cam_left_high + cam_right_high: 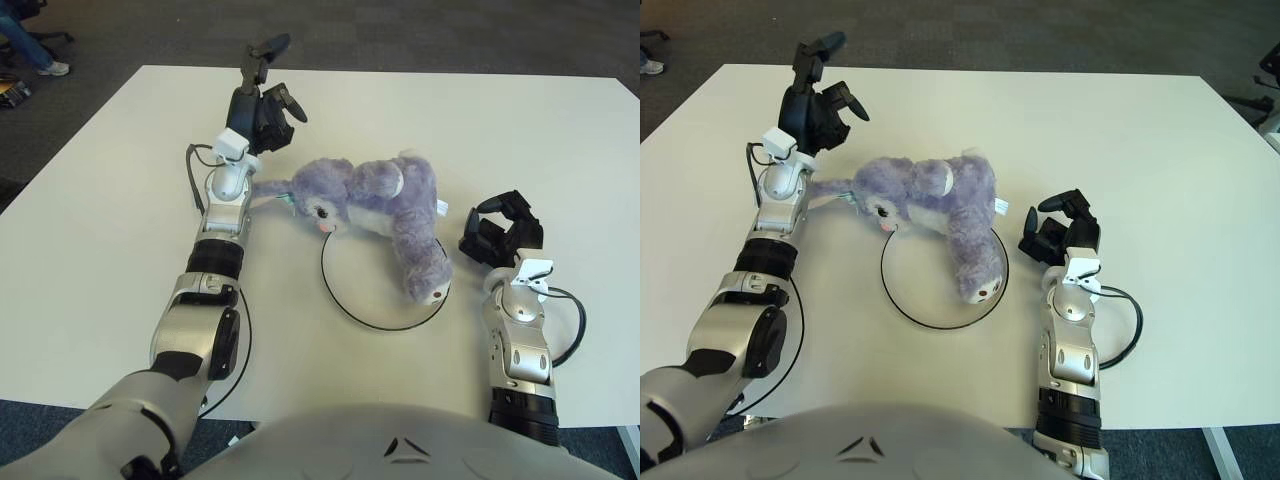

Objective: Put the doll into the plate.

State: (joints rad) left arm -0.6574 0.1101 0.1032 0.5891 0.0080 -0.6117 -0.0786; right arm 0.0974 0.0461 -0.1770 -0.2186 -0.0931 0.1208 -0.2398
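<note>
A purple plush doll [385, 205] lies on its side across the far part of a white plate with a thin dark rim [345, 305]. Its head hangs over the plate's far-left rim, and its legs reach down over the right rim. My left hand [270, 85] is raised up and to the left of the doll's head, apart from it, with fingers spread and nothing in them. My right hand [500, 230] shows just right of the plate, fingers curled and holding nothing.
The white table [110, 170] extends well beyond the plate on every side. A black cable [577, 330] loops beside my right forearm. Past the table's far-left corner, on the grey carpet, is a person's leg and shoe [35, 55].
</note>
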